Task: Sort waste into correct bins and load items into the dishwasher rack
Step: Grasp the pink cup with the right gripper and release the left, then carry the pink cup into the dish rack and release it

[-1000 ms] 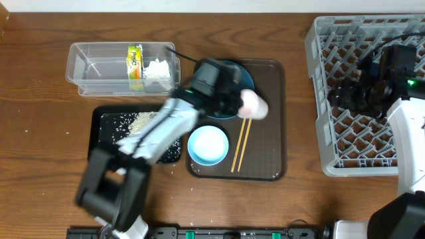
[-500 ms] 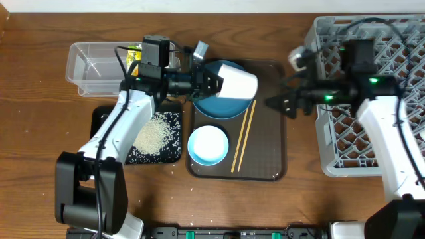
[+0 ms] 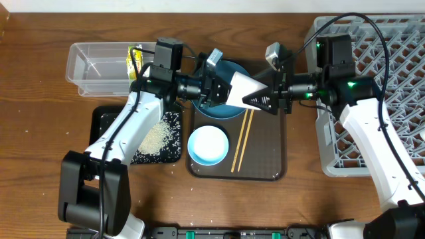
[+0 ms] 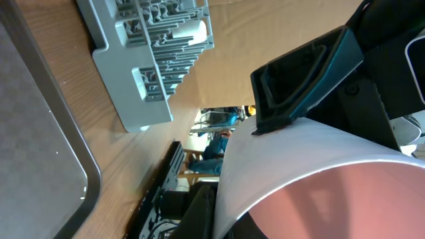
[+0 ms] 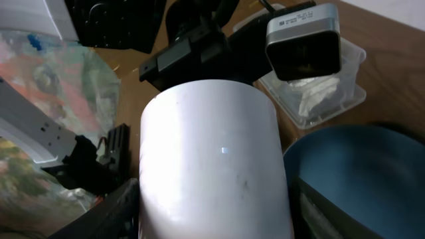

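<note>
Pink cup point(image 3: 242, 89) is up in the air on its side above the blue plate point(image 3: 222, 111), held between the two arms and off the surface. Left claw point(image 3: 216, 89) is clamped on the cup's wall at the mouth end. Right claw point(image 3: 263, 99) has a finger either side of the base end; can't tell if it's closed on it. Cup looks light, stiff and smooth-walled, probably slippery, so a hold across the body near the base seems safest. No brand visible on the cup. Print on the wrapper point(image 3: 135, 60) in the clear tub point(image 3: 93, 66) is too small to read.
</note>
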Motion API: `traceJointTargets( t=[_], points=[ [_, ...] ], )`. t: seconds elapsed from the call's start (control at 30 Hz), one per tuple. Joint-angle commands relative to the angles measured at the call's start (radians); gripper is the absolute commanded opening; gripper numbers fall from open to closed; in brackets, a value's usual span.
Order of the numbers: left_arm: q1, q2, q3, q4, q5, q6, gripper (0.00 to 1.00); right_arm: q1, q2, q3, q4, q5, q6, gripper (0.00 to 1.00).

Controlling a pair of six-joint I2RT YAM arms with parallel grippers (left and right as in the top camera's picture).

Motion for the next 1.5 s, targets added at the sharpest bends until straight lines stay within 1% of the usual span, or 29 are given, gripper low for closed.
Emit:
traceJointTargets(
  t=[0.0,0.07,0.17,0.2,0.33,0.57,0.7,0.77,0.83,0.87,0.97,1.03,1.07,1.1,1.13,1.2,1.27,1.3,1.37,1.4,1.43,1.47],
  points=[
    [-0.009,0.000,0.016,0.027,0.037,-0.001,0.06,0.000,-0.006,0.005,-0.039,0.067,0.029,0.62],
    [-0.009,0.000,0.016,0.058,0.037,-0.034,0.06,0.000,-0.006,0.005,-0.059,0.089,0.028,0.66],
    [-0.009,0.000,0.016,0.109,0.037,-0.075,0.06,0.000,-0.006,0.005,-0.072,0.090,0.028,0.82],
    [-0.009,0.000,0.016,0.122,0.037,-0.089,0.06,0.000,-0.006,0.005,-0.073,0.090,0.028,0.83],
    [-0.009,0.000,0.016,0.166,0.037,-0.121,0.06,0.000,-0.006,0.005,-0.079,0.126,0.025,0.80],
    [-0.009,0.000,0.016,0.166,0.040,-0.121,0.06,-0.002,-0.006,0.005,-0.050,0.128,0.025,0.75],
    [-0.009,0.000,0.016,0.166,0.040,-0.121,0.06,-0.011,-0.008,0.006,-0.023,0.123,0.026,0.75],
    [-0.009,0.000,0.016,0.166,0.040,-0.121,0.06,-0.014,-0.010,0.006,-0.019,0.123,0.026,0.72],
    [-0.009,0.000,0.016,0.166,0.040,-0.121,0.06,-0.018,-0.010,0.006,-0.018,0.123,0.026,0.62],
    [-0.009,0.000,0.016,0.166,0.040,-0.121,0.06,-0.020,-0.010,0.006,-0.018,0.123,0.026,0.59],
    [-0.009,0.000,0.016,0.166,0.036,-0.115,0.07,-0.024,-0.010,0.006,-0.029,0.124,0.026,0.55],
    [-0.009,0.000,0.016,0.164,0.019,-0.066,0.11,-0.024,-0.010,0.006,-0.047,0.144,0.026,0.50],
    [-0.009,0.000,0.014,0.161,0.004,-0.030,0.14,-0.024,-0.010,0.006,-0.056,0.161,0.026,0.46],
    [-0.009,0.000,0.010,0.148,-0.025,0.019,0.15,-0.024,-0.010,0.006,-0.072,0.209,0.032,0.40],
    [-0.009,0.000,0.008,0.127,-0.055,0.048,0.15,-0.024,-0.010,0.006,-0.082,0.244,0.040,0.37],
    [-0.009,0.000,0.005,0.024,-0.179,0.129,0.16,-0.025,-0.010,0.006,-0.115,0.377,0.087,0.33],
    [-0.009,0.000,0.005,-0.103,-0.342,0.209,0.17,-0.032,-0.011,0.007,-0.147,0.514,0.135,0.22],
    [-0.006,-0.003,0.005,-0.179,-0.458,0.243,0.17,-0.042,-0.014,0.008,-0.167,0.595,0.178,0.16],
    [0.004,-0.011,0.005,-0.300,-0.637,0.296,0.25,-0.067,-0.024,0.009,-0.201,0.703,0.242,0.08],
    [0.012,-0.023,0.005,-0.361,-0.721,0.322,0.27,-0.089,-0.033,0.013,-0.222,0.754,0.271,0.03],
    [0.021,-0.038,0.005,-0.407,-0.787,0.342,0.28,-0.116,-0.042,0.019,-0.241,0.798,0.299,0.01],
    [0.032,-0.059,0.005,-0.455,-0.860,0.361,0.28,-0.142,-0.050,0.027,-0.256,0.836,0.319,0.01]
  ],
)
